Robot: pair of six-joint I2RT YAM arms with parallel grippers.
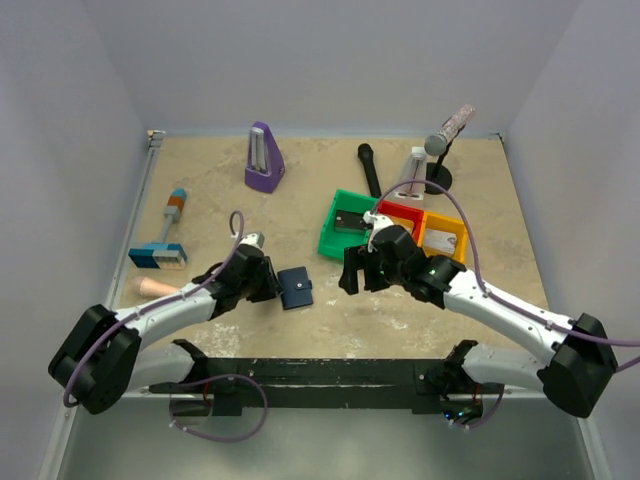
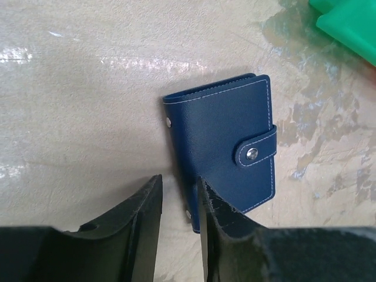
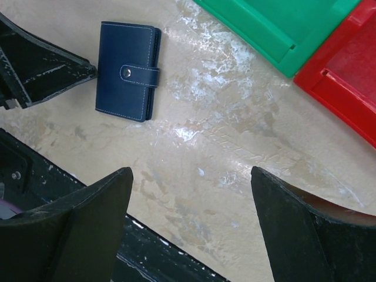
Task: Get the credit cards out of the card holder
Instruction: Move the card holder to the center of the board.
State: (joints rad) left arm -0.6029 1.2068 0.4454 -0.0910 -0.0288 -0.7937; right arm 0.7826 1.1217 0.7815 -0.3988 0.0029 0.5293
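The card holder (image 1: 295, 288) is a dark blue wallet lying flat on the table, folded shut with its snap tab fastened; it also shows in both wrist views (image 2: 226, 153) (image 3: 126, 70). No credit cards show; the folded holder hides its inside. My left gripper (image 1: 268, 283) (image 2: 178, 188) sits just left of the holder, jaws a narrow gap apart with the holder's left edge showing between them. Its right finger (image 2: 214, 223) overlaps the holder's near corner. My right gripper (image 1: 352, 275) (image 3: 191, 171) hovers to the holder's right, wide open and holding nothing.
A green bin (image 1: 330, 240), a red bin (image 1: 400, 215) and an orange bin (image 1: 443, 233) stand behind the right gripper. Farther back are a purple metronome (image 1: 263, 160), a black microphone (image 1: 369, 168) and a mic stand (image 1: 437, 150). A blue tool (image 1: 158, 256) lies left.
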